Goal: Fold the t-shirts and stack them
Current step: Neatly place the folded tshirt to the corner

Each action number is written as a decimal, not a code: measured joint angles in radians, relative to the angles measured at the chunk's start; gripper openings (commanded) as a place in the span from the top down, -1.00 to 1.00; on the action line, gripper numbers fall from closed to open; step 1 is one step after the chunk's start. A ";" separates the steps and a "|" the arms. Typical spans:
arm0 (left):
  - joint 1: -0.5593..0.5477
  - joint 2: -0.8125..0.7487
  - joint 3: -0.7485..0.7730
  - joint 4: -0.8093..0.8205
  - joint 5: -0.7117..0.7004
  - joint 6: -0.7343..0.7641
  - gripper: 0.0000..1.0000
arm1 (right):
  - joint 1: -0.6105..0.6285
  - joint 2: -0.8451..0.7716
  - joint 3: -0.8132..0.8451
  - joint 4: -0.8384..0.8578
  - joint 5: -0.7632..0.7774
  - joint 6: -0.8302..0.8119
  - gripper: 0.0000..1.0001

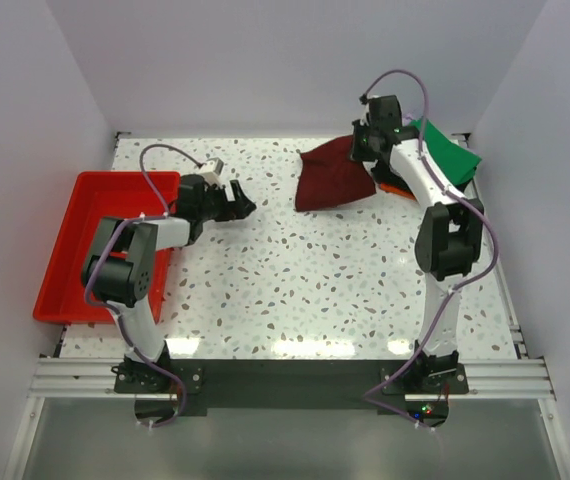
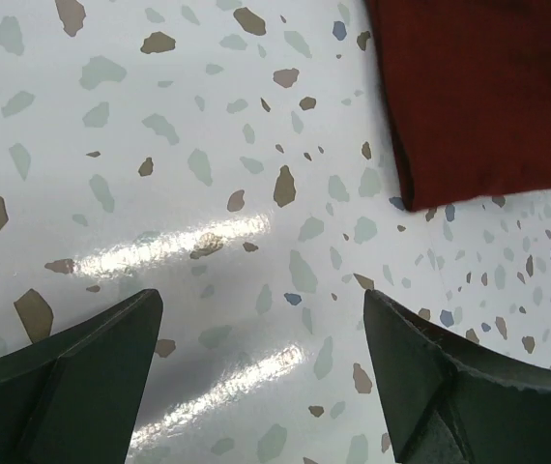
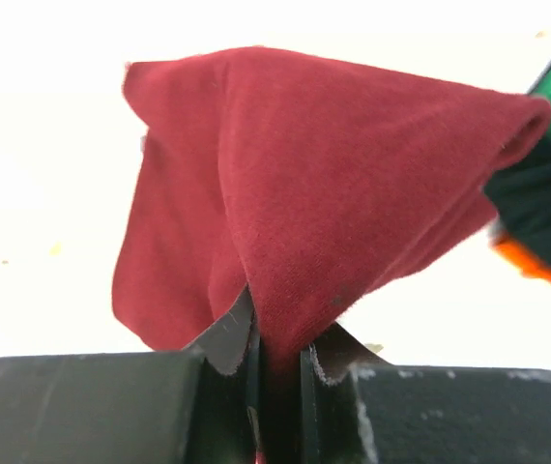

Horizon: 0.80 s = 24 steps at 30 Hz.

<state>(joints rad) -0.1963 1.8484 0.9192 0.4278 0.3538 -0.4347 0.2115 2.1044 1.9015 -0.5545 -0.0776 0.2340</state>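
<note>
The dark maroon t-shirt [image 1: 330, 177] lies folded at the back of the table, its right edge lifted. My right gripper [image 1: 365, 140] is shut on that edge; in the right wrist view the maroon cloth [image 3: 304, 203] hangs from between the closed fingers [image 3: 232, 338]. A stack of folded shirts sits at the back right, bright green [image 1: 447, 150] on top with an orange edge [image 1: 395, 189] below. My left gripper [image 1: 240, 203] is open and empty over bare table, left of the maroon shirt, whose corner shows in the left wrist view [image 2: 488, 97].
A red plastic tray [image 1: 85, 240] sits at the left edge of the table, beside the left arm. The speckled tabletop [image 1: 315, 280] stretches between the arms. White walls enclose the back and sides.
</note>
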 measured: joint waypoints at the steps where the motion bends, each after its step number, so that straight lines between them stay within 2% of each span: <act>1: 0.003 0.000 -0.001 0.000 0.001 0.000 -0.80 | -0.002 0.009 0.045 -0.021 0.021 -0.009 1.00; 8: 0.026 0.001 -0.002 0.005 0.002 0.000 -0.80 | -0.016 0.091 0.289 -0.116 0.115 -0.040 1.00; 15: 0.040 0.004 -0.011 0.011 0.002 0.000 -0.80 | -0.041 0.197 0.480 -0.165 0.138 -0.038 1.00; 24: 0.047 0.021 -0.016 0.018 0.002 0.000 -0.80 | -0.113 0.220 0.584 -0.140 0.111 0.003 1.00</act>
<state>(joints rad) -0.1497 1.8690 0.9028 0.4458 0.3553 -0.4347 0.0990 2.3245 2.4855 -0.6941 0.0338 0.2371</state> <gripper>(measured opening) 0.899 0.114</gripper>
